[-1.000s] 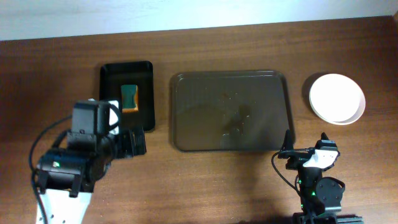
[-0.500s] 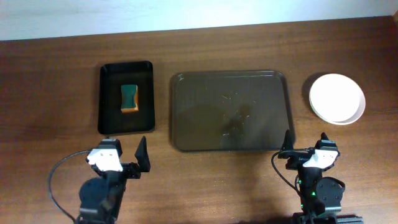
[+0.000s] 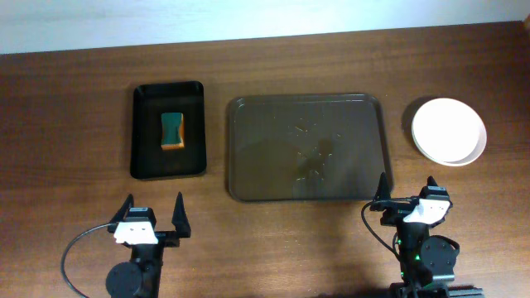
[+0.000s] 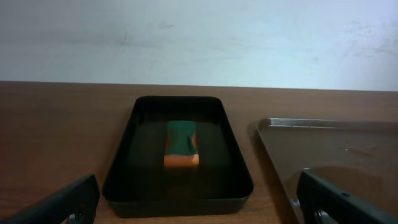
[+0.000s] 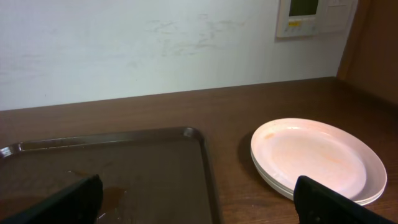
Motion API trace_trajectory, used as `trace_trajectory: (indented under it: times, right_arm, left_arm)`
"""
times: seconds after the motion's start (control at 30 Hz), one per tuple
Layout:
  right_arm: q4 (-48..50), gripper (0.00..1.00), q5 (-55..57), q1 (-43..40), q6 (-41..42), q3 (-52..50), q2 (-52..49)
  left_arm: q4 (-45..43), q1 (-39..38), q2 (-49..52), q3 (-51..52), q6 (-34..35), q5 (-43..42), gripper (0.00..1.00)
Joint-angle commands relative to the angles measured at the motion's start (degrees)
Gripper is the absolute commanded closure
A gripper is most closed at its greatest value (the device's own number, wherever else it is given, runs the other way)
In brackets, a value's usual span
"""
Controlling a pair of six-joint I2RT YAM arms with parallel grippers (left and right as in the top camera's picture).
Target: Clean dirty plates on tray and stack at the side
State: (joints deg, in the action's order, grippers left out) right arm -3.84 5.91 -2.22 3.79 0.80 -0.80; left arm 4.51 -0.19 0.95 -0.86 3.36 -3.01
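The large dark tray (image 3: 248, 149) lies in the middle of the table with wet smears and no plates on it; it also shows in the right wrist view (image 5: 93, 155) and the left wrist view (image 4: 348, 149). A stack of white plates (image 3: 448, 131) sits to its right, also in the right wrist view (image 5: 317, 155). A green and orange sponge (image 3: 172, 131) lies in the small black tray (image 3: 145, 161). My left gripper (image 3: 152, 217) is open and empty, near the front edge, below the black tray. My right gripper (image 3: 407, 191) is open and empty, below the big tray's right corner.
A white wall runs behind the table's far edge. A wall panel (image 5: 314, 15) hangs at the upper right in the right wrist view. Bare brown wood surrounds both trays.
My left arm has pulled back from beside the black tray to the front edge and folded down. The right arm has not moved.
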Motion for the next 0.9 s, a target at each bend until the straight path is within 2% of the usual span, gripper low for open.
trace_trajectory:
  times: [0.0, 0.2, 0.87]
  right_arm:
    - [-0.28, 0.02, -0.13, -0.44, -0.39, -0.48, 0.44]
    - [-0.28, 0.01, -0.11, -0.44, -0.39, -0.48, 0.44]
    - [-0.28, 0.02, -0.11, -0.44, -0.39, -0.48, 0.44]
  left_arm:
    - [0.26, 0.35, -0.66, 0.35, -3.26, -0.17, 0.0]
    - [0.31, 0.37, -0.66, 0.35, -9.92, 0.26, 0.0]
    - [0.24, 0.35, -0.66, 0.35, -9.92, 1.29, 0.0]
